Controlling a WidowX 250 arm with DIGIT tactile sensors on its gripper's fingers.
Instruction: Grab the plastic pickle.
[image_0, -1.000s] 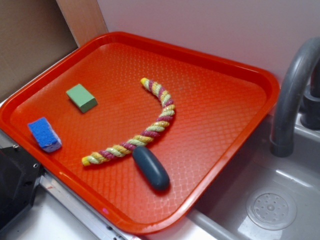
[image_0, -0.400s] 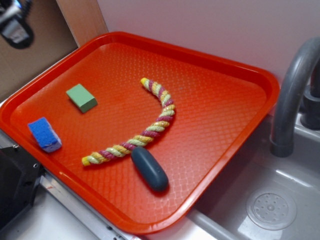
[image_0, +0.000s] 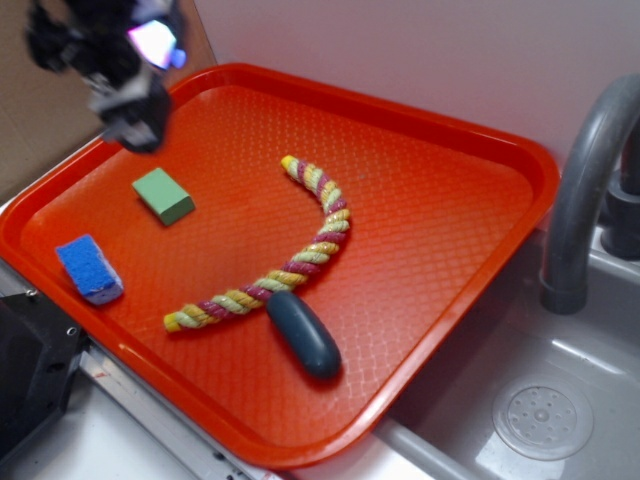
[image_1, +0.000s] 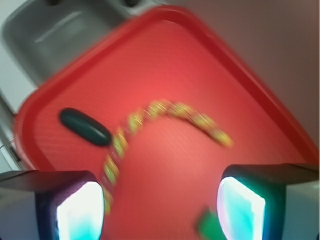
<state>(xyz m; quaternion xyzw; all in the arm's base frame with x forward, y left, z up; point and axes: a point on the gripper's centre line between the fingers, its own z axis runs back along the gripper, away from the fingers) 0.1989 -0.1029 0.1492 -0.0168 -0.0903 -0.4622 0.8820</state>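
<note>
Exterior view showed the black gripper (image_0: 125, 75), blurred, hanging high over the far left corner of the shallow orange plastic tray (image_0: 450, 150), empty. In the wrist view its two glowing pads (image_1: 80, 212) stood wide apart with nothing between them, so the jaws were spread.

The smooth dark blue-green plastic pickle (image_0: 303, 333), an oblong capsule with rounded ends, lay flat on the tray well away from the gripper, out ahead of it toward the tray's near edge by the grey sink (image_0: 540, 410). From the wrist it sat ahead and to the left (image_1: 85, 126). One end lay just beside the curved yellow-and-maroon twisted rope (image_0: 290, 265); whether they touched could not be told. The small green rectangular block (image_0: 163, 195) lay almost under the gripper, the blue sponge piece (image_0: 88, 268) a little further off.

The pickle looked light and rigid, with a matte but smooth skin that would likely slip or roll under an off-centre pinch. The best hold would probably be across its narrow middle, pads on the long flanks, with the fingers kept clear of the rope.
</note>
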